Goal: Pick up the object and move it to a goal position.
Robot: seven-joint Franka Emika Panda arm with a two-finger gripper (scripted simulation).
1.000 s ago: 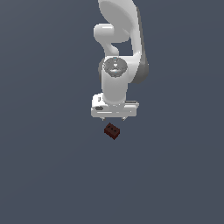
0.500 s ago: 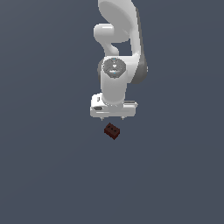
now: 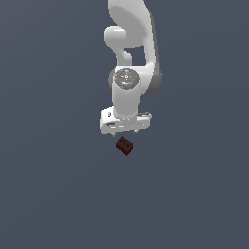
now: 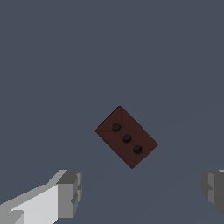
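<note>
Wrist view shows the small dark red-brown rectangular block (image 4: 126,137) ungrasped below the wide-open white end effector (image 4: 141,192); pickup and transfer remain.

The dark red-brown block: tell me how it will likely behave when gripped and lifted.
The block looks rigid and flat-faced, so it should neither flex nor roll. It is narrower than the open gripper, so probably light. It lies skewed to the fingers; closing as is might twist it.
</note>
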